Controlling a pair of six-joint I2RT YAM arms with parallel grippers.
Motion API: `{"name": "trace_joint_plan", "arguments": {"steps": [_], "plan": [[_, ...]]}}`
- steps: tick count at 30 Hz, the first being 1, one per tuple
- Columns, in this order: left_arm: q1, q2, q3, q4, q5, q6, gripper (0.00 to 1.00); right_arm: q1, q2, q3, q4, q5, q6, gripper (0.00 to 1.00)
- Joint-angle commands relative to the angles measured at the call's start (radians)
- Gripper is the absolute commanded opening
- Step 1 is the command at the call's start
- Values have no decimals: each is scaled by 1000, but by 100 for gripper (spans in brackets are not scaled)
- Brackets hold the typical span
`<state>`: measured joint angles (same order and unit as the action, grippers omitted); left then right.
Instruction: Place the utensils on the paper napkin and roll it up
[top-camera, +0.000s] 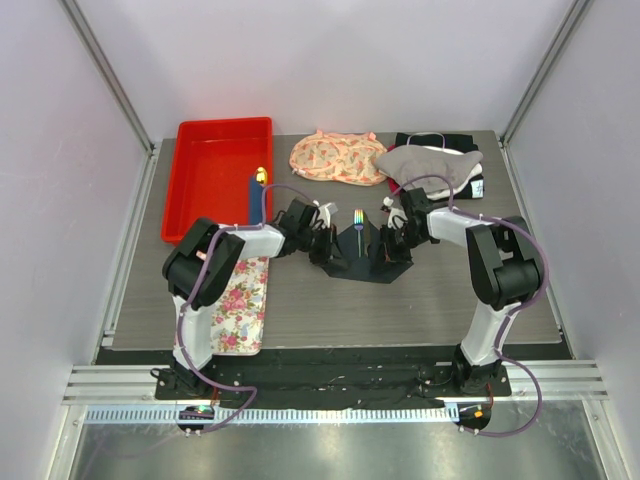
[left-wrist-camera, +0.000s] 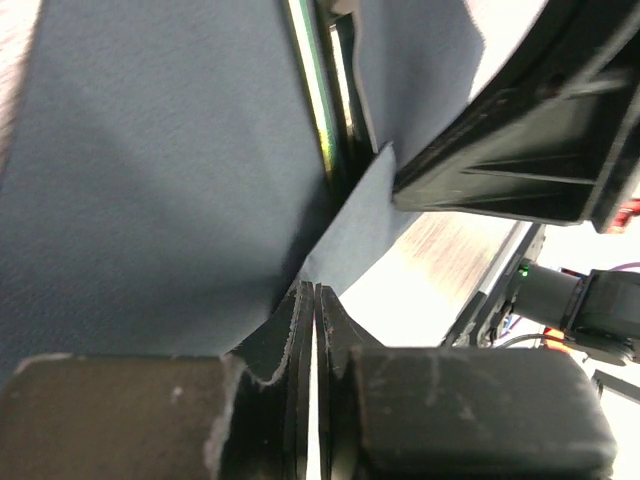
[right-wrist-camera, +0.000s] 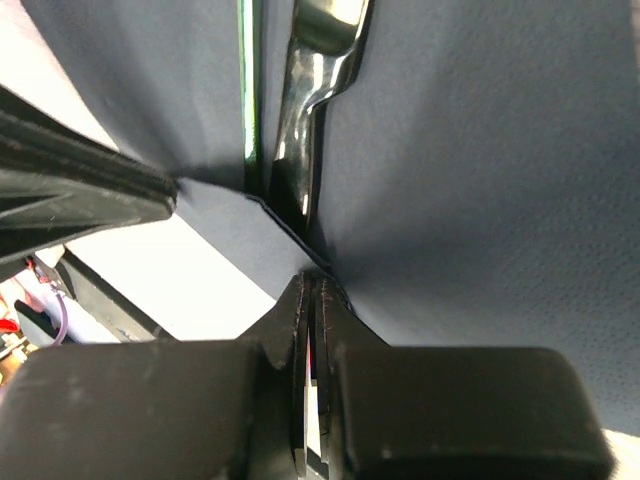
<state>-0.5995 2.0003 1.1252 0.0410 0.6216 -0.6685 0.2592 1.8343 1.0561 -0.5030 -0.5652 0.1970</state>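
Both sides of the paper napkin are being pinched: left gripper at nine o'clock, right gripper at three, utensils lying between.

**Navy in the Middle, Red and Florals Around**

The paper napkin is plain dark navy, nearly black. The utensils on it show a rainbow sheen of green and violet. At 10 o'clock is a red bin with a blue, yellow-tipped stick. At 8 o'clock is a cream tray printed with pink roses. At 12 is a peach cloth with an orange print. At 1 o'clock a taupe cloth lies over a black cloth. The table is grey woodgrain.
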Motion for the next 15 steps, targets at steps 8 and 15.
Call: {"name": "trace_joint_plan", "arguments": {"steps": [8, 15], "plan": [[-16, -57, -2, 66, 21, -17, 10, 2, 22, 5, 38, 27, 24, 1], [-16, -18, -11, 46, -19, -13, 7, 14, 14, 4, 34, 67, 19, 1]]}}
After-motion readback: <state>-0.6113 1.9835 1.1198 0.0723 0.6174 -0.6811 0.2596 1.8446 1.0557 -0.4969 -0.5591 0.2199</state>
